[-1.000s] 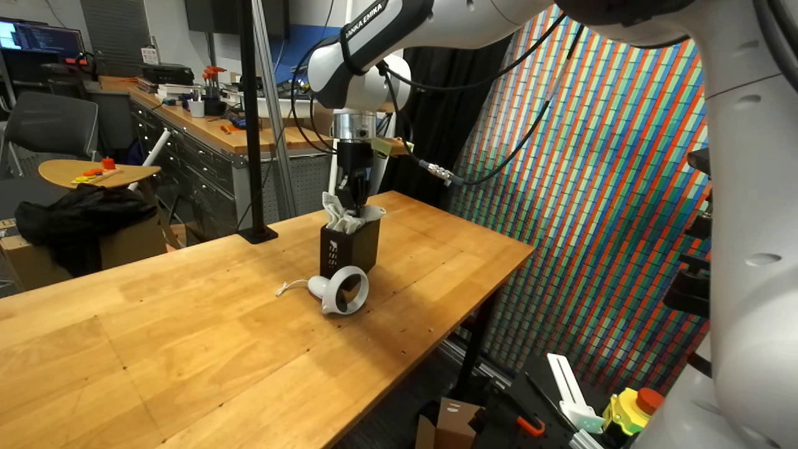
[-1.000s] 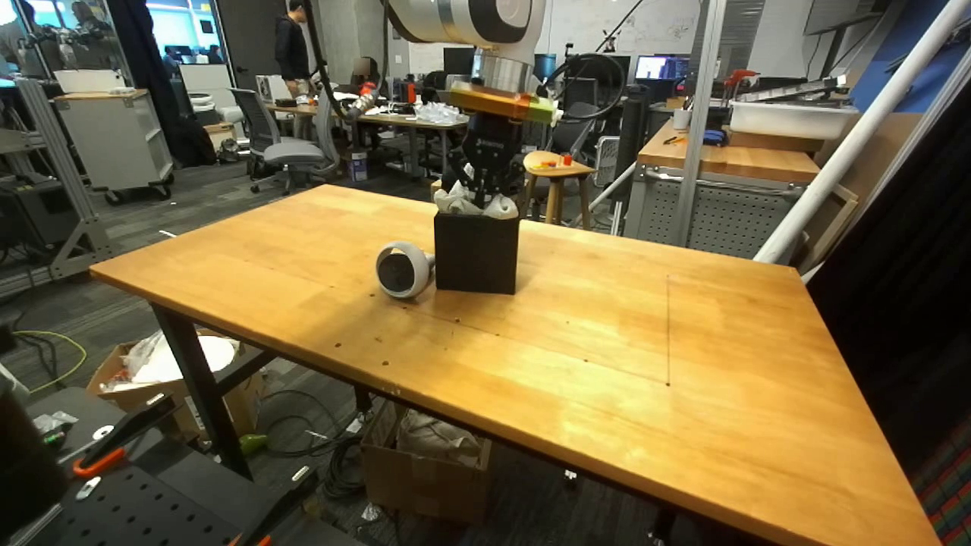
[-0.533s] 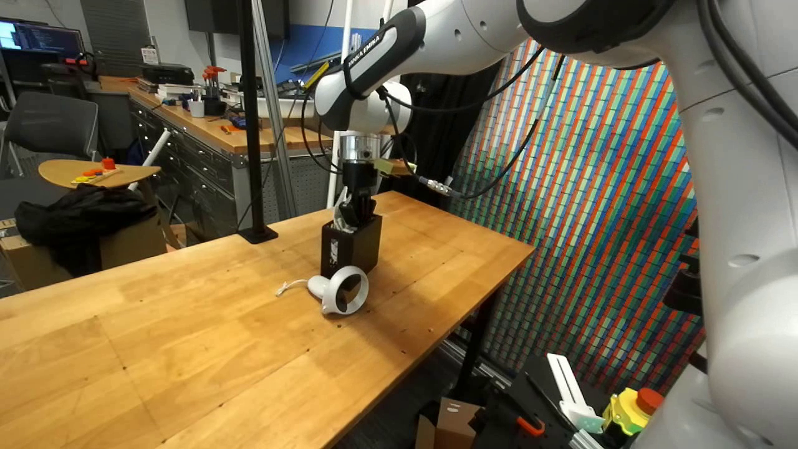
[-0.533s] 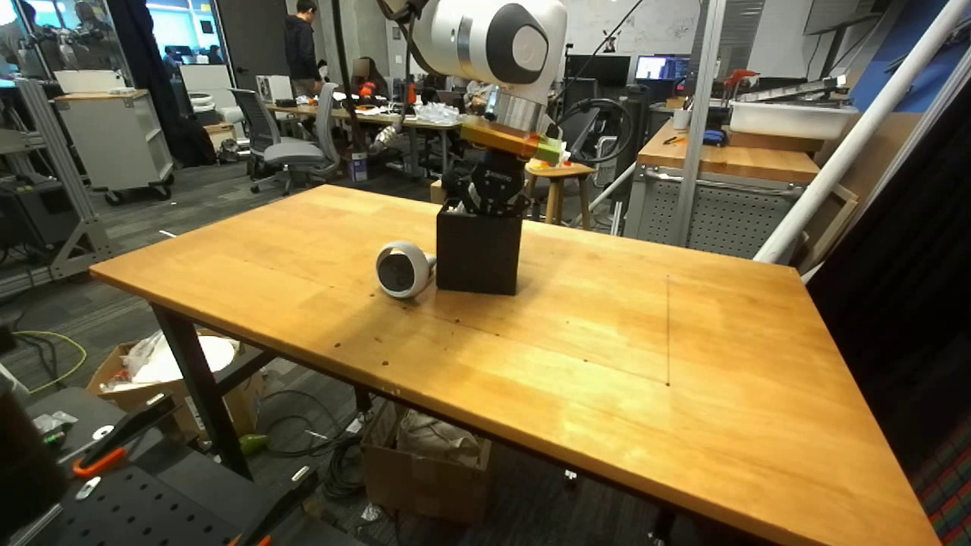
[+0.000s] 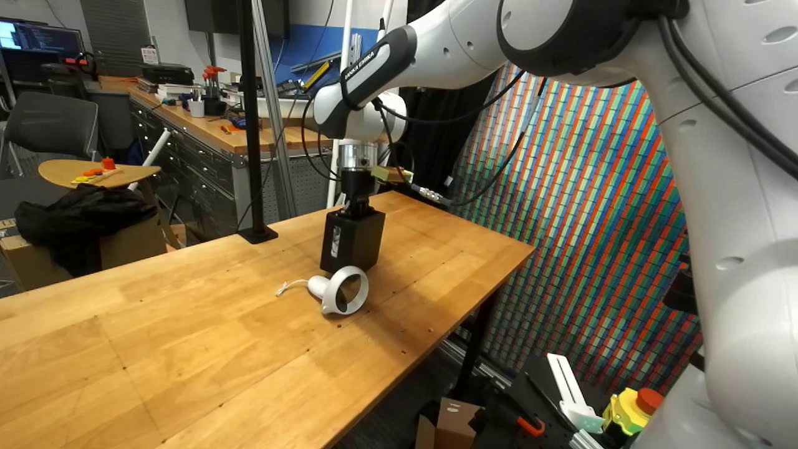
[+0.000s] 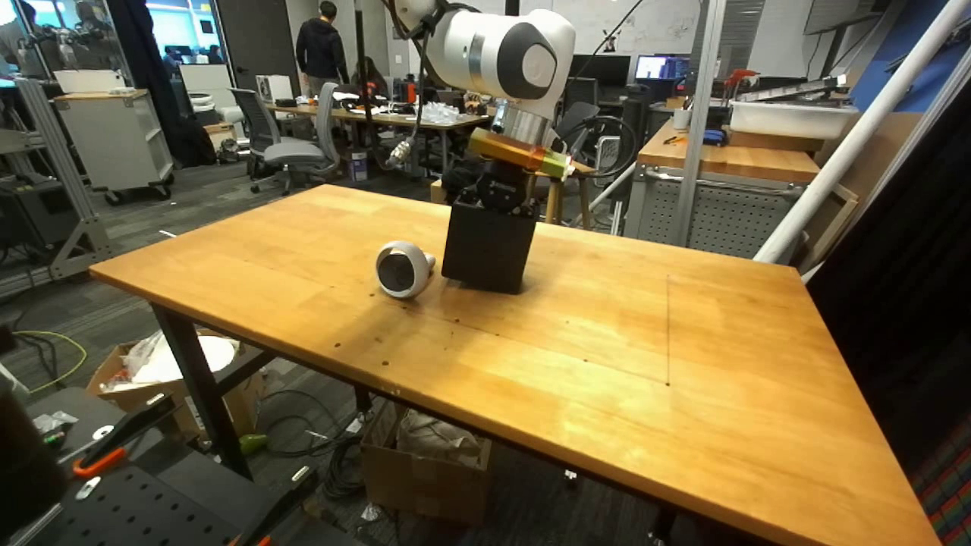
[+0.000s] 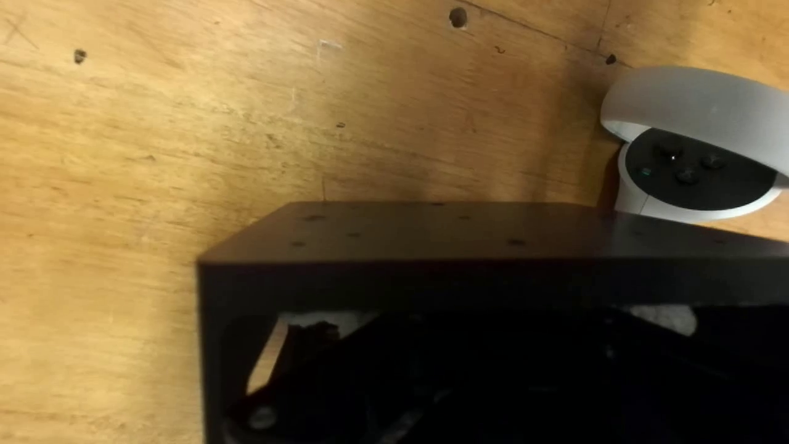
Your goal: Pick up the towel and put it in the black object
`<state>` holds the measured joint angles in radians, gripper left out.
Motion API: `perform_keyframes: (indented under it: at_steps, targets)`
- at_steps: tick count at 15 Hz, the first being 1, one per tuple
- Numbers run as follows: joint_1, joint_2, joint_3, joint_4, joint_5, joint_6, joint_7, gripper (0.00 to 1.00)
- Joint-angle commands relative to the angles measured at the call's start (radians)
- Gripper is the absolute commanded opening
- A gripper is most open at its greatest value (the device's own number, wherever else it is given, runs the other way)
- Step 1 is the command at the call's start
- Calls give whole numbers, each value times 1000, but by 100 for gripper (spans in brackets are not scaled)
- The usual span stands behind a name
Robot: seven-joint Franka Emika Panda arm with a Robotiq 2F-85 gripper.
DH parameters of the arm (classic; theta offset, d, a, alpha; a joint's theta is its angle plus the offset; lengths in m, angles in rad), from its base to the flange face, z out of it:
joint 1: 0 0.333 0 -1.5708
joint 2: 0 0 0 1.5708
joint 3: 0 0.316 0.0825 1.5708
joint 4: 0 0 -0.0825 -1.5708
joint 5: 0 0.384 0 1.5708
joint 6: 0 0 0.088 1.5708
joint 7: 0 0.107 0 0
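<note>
The black box (image 5: 353,240) stands tilted on the wooden table, leaning to the right in an exterior view (image 6: 488,249). My gripper (image 5: 358,207) points down into its open top. Its fingers are inside the box and hidden in both exterior views. The whitish towel shows as a pale patch through the slot in the box's side (image 5: 336,242). In the wrist view small pale bits of the towel (image 7: 669,317) show beside the dark gripper, below the box rim (image 7: 394,283). The rest of the towel is hidden. It is too dark to see how the jaws stand.
A white ring-shaped controller (image 5: 345,292) with a cord lies on the table close to the box; it also shows in the wrist view (image 7: 696,111). A black post (image 5: 257,234) stands at the table's edge. The table (image 6: 607,341) carries these things.
My gripper has moved down into the box. The towel, which stuck out above the rim, is now below it. The box has shifted slightly and tipped.
</note>
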<state>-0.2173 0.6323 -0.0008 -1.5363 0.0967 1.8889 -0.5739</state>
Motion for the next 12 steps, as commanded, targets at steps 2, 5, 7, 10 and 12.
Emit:
perform_keyframes:
  at_steps: [2, 5, 7, 10, 12]
  targets:
    - [-11, -26, 13, 11, 8, -35, 6, 0]
    - [3, -95, 10, -26, -4, -33, 19, 0]
    - [15, -141, 6, -37, -18, -43, 26, 0]
    - [36, -198, 3, -38, -43, -67, 35, 0]
    - [52, -229, 3, -31, -63, -85, 35, 0]
